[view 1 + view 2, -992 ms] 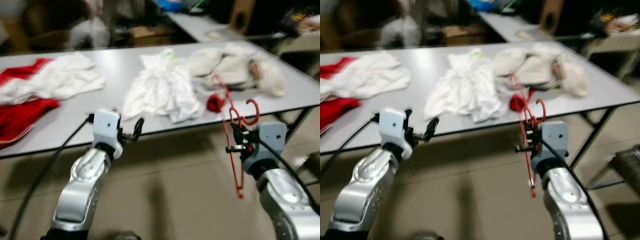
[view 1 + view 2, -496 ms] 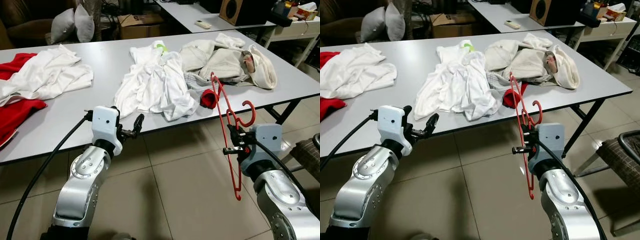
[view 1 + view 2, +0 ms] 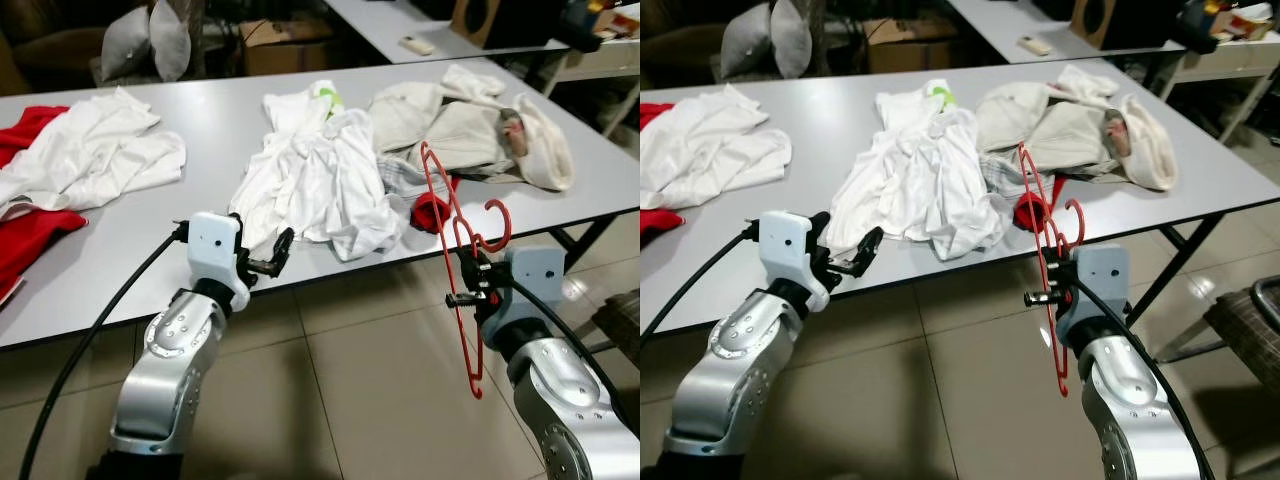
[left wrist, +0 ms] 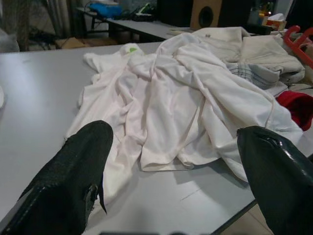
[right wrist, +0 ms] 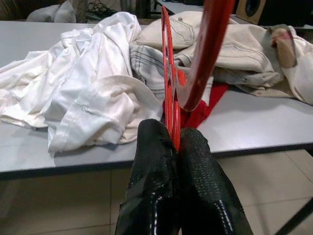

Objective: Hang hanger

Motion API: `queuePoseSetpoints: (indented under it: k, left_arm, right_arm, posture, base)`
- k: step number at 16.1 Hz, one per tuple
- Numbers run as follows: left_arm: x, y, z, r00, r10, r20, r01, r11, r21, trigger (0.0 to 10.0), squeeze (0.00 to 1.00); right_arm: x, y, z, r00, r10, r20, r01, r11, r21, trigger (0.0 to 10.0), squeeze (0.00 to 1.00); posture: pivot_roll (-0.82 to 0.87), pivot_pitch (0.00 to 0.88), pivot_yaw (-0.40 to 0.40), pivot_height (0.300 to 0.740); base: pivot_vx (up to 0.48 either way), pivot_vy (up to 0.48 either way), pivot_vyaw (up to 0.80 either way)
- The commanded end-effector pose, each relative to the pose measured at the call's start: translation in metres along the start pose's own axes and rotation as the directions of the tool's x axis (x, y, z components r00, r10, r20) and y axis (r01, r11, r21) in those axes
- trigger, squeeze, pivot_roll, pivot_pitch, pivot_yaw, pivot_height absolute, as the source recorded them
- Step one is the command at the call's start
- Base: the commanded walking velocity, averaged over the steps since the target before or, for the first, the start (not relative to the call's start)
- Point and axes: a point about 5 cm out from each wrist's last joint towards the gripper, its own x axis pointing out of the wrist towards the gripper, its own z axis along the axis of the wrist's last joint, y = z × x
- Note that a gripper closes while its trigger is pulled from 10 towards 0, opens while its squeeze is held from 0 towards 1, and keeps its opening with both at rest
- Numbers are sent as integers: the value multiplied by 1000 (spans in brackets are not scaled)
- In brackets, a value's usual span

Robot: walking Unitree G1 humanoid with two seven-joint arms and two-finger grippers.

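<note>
A red plastic hanger (image 3: 455, 235) stands nearly upright in front of the table's near edge, its hook (image 3: 500, 222) curling toward my right arm. My right gripper (image 3: 471, 282) is shut on its frame, and the right wrist view shows the fingers (image 5: 155, 161) pinching the red hanger (image 5: 168, 93). My left gripper (image 3: 275, 255) is open and holds nothing, just short of the table edge. The left wrist view shows its fingers (image 4: 83, 166) wide apart, facing a crumpled white garment (image 4: 186, 98).
The grey table (image 3: 120, 250) carries a white and red pile of clothes (image 3: 70, 165) at the left, the white garment (image 3: 320, 175) in the middle and beige clothes (image 3: 470, 125) at the right. Tiled floor (image 3: 350, 380) lies below. A second table (image 3: 400, 25) stands behind.
The camera has shifted slightly and the blur has cleared. Both arms keep their pose, the right one still holding the hanger.
</note>
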Motion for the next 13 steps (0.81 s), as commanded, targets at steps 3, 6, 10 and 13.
queuePoseSetpoints:
  k: [3,6,10,13]
  left_arm:
    - [0,3,3,999,32,-2,-32,999,16,10000,0]
    - [-2,2,4,999,39,-1,-39,999,20,10000,0]
    - [-2,1,4,999,32,-4,-32,999,41,10000,0]
    - [1,0,7,1000,28,1,-28,999,45,10000,0]
  right_arm:
    - [2,1,6,999,8,31,-7,1000,-22,10000,0]
    - [3,1,4,1000,15,19,-14,999,-34,10000,0]
    - [5,0,5,1000,17,18,-16,999,-34,10000,0]
    - [6,-1,5,1000,11,20,-10,999,-32,10000,0]
  posture:
    - [30,0,-19,740]
    - [40,0,-32,740]
    - [45,0,-32,740]
    - [45,0,-30,740]
  base:
    - [0,0,0]
    - [0,-340,0]
    - [0,-412,0]
    - [0,-412,0]
